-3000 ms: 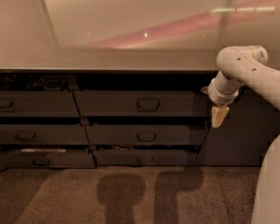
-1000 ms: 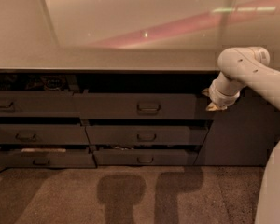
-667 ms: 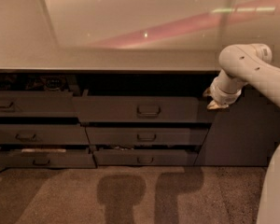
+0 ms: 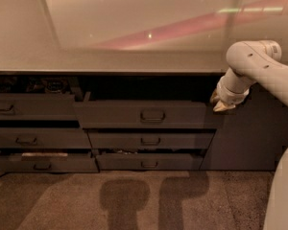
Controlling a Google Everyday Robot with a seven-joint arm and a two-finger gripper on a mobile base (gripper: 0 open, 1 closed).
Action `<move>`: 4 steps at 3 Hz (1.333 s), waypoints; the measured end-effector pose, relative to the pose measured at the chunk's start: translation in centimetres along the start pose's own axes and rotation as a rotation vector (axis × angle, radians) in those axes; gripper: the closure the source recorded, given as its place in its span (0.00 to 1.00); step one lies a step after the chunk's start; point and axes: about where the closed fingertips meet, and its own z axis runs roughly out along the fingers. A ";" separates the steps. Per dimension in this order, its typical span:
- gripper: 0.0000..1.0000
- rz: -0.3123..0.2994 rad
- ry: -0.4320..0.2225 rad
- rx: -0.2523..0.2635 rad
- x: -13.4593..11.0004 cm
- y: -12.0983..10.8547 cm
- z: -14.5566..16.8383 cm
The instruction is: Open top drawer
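The top drawer [image 4: 134, 115] is a wide dark grey front with a small centred loop handle [image 4: 152, 115], in the right column under the counter. It stands out further than the two fronts below it, and a dark gap shows above it. My gripper [image 4: 219, 104] hangs from the white arm [image 4: 252, 68] at the drawer front's upper right corner, touching or just behind its edge. The drawer's inside is hidden in shadow.
Two narrower drawer fronts [image 4: 151, 140] sit below the top drawer. The left column has more drawers; its top one [image 4: 31, 107] shows clutter above its front. A plain dark panel [image 4: 252, 138] is at the right. The pale countertop [image 4: 110, 61] overhangs above. My white body [image 4: 284, 195] fills the lower right.
My gripper has shut at the drawer's upper right corner. The top drawer front has since slid out toward the camera, looking wider and lower.
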 end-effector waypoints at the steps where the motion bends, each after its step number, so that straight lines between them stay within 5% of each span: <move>1: 1.00 -0.002 -0.001 -0.002 0.0 0.5 -0.2; 4: 1.00 -0.013 -0.004 -0.002 0.0 1.3 -0.3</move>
